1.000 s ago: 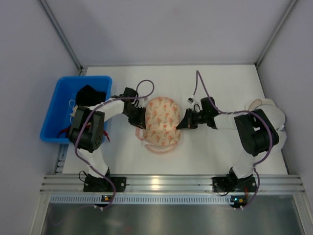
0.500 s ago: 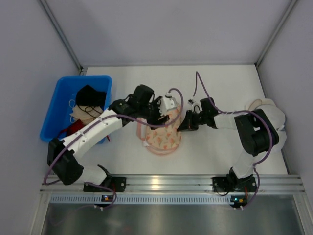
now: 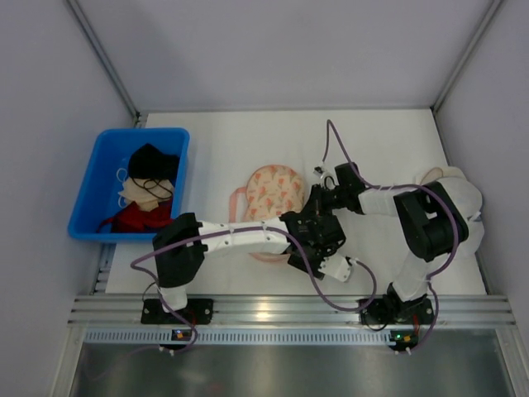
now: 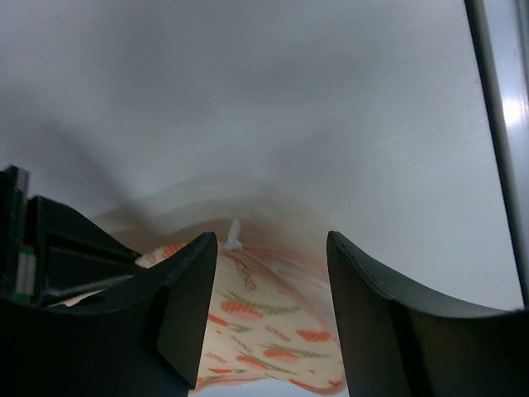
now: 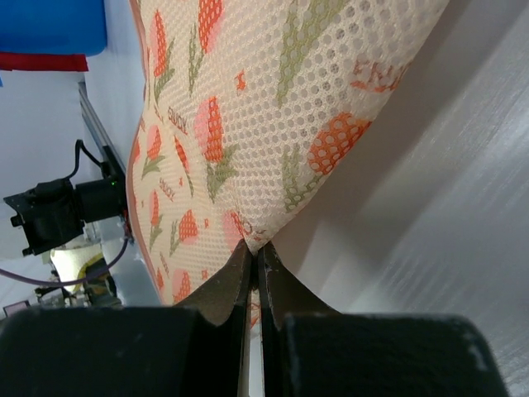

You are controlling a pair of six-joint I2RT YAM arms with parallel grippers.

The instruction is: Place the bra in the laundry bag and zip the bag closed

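Right claw [image 5: 254,253] tight on laundry bag [image 5: 273,107]

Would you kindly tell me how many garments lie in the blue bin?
3: a black garment at the far end, a beige garment in the middle and a red garment at the near end of the blue bin. More may be hidden beneath them.

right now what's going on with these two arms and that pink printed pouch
Two robot arms are working on a peach printed laundry bag in the middle of the table. The right tool is shut, pinching the bag's edge. The left tool is open, reaching across the bag's near side with nothing gripped. Whether the bra is inside, or how far the zip is closed, cannot be seen. A blue bin of other garments sits at the left.
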